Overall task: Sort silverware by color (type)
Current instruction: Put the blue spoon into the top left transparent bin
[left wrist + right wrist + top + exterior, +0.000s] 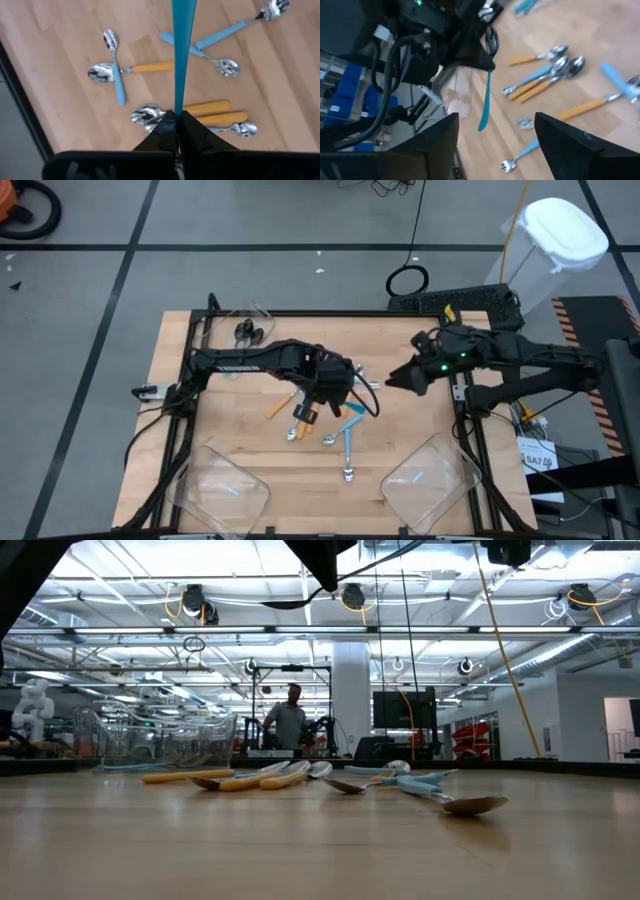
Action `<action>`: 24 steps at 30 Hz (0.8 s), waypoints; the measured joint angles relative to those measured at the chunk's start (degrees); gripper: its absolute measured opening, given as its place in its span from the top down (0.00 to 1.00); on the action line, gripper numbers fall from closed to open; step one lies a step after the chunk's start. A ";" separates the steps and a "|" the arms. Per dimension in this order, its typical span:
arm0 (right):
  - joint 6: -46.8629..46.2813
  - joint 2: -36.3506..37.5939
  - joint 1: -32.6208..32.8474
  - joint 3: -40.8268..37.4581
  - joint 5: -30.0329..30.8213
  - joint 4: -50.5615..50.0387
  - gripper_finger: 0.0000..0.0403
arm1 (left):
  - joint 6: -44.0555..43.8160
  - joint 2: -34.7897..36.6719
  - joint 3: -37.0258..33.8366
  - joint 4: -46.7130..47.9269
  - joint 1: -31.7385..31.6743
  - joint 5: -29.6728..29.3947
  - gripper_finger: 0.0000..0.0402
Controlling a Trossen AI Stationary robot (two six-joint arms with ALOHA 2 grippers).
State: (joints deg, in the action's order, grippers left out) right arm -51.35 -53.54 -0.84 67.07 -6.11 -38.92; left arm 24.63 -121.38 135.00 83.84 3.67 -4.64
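Left gripper point(177, 131) fingers pinching a light-blue plastic-handled spoon point(181, 55), long axis hanging straight down over the wooden table point(230, 430). Scattered orange- and blue-handled spoons point(320, 425) directly beneath. Right gripper point(395, 379) fingers spread, empty, just beside.

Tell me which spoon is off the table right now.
The blue-handled spoon pinched in the left hand: it hangs in the air with its handle pointing away, while the spoons beneath it lie flat on the wood.

A scatter of small metal spoons with blue and orange plastic handles point(320, 420) lies mid-table on the pale wooden table point(230, 430), between two clear plastic bins point(225, 485) at the near corners.
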 joint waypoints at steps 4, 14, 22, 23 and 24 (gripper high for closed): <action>-3.73 -2.61 2.53 0.00 -0.03 1.15 0.37 | 4.69 0.00 0.00 1.49 0.18 -2.27 0.99; -10.28 -9.64 11.47 0.00 2.79 2.39 0.37 | 9.65 -0.04 0.00 4.69 2.22 -8.39 0.99; -12.47 -14.99 15.66 0.00 4.78 9.27 0.37 | 8.81 -0.07 0.00 2.98 5.14 -8.71 0.99; -12.64 -15.67 15.94 0.00 4.87 9.35 0.37 | 8.40 -0.07 0.00 2.49 5.37 -8.74 0.99; -12.87 -16.33 16.19 0.00 4.90 9.37 0.37 | 7.89 -0.07 0.00 2.22 5.55 -8.74 0.99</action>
State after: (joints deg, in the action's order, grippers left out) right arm -64.22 -69.87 15.35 67.07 -1.20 -29.55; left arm 32.53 -121.45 135.00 86.07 9.22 -13.39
